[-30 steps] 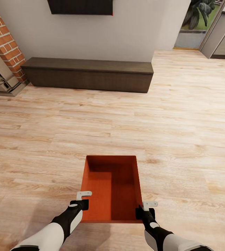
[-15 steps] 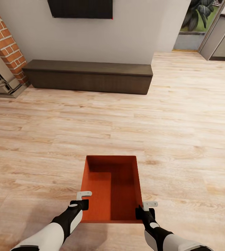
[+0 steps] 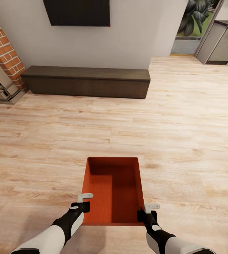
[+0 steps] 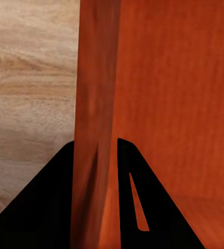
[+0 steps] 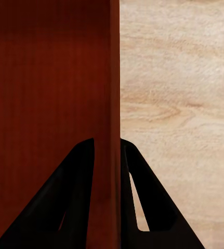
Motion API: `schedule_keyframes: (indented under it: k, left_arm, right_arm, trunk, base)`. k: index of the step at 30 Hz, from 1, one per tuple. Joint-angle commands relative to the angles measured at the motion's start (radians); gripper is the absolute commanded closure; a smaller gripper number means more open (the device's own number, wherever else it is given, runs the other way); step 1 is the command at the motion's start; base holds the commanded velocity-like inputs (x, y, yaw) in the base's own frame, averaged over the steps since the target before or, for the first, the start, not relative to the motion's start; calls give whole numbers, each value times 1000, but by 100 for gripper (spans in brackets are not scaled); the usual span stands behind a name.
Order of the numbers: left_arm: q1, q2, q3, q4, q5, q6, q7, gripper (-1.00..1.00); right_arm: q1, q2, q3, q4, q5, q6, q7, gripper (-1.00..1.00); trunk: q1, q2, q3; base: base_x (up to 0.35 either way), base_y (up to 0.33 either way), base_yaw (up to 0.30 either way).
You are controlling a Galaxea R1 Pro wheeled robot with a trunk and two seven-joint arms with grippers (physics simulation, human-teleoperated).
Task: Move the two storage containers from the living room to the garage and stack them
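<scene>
Light wood-plank floor (image 3: 184, 134) lies under my load. One storage container (image 3: 114, 190), orange-red and open-topped, hangs between my claws. My left gripper (image 3: 84, 201) is clenched on its left wall; my right gripper (image 3: 148, 210) is clenched on its right wall. Beyond them: dark bench (image 3: 87, 82), brick fireplace (image 3: 3, 53).

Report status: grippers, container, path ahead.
Left gripper and right gripper each clamped on a side wall of the storage container. Container empty, carried over wood floor. Bench ahead.
</scene>
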Motion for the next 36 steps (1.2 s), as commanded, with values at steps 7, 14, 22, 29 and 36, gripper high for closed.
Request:
schedule_keyframes:
  k: [7, 14, 22, 29, 36]
  left_arm:
    - [0, 0, 21, -6, -19, 7, 10, 100]
    - [0, 0, 21, -6, -19, 7, 11, 100]
    - [0, 0, 20, -9, -19, 7, 12, 100]
    - [0, 0, 21, -6, -19, 8, 12, 100]
    - [0, 0, 22, 3, -18, 8, 12, 100]
  right_arm:
    - [0, 0, -34, 3, -25, -5, -7, 100]
    - [0, 0, -34, 3, -25, -5, -7, 100]
    - [0, 0, -34, 3, -25, -5, -7, 100]
    - [0, 0, -34, 3, -25, -5, -7, 100]
    - [0, 0, -34, 3, -25, -5, -7, 100]
  trunk:
    - [-27, 49, 32]
    - [-54, 98, 65]
    - [-54, 98, 77]
    - [-54, 98, 88]
    - [-54, 98, 99]
  base:
    - [0, 0, -88]
    - [0, 0, -88]
    - [0, 0, -88]
    - [0, 0, -88]
    - [0, 0, -88]
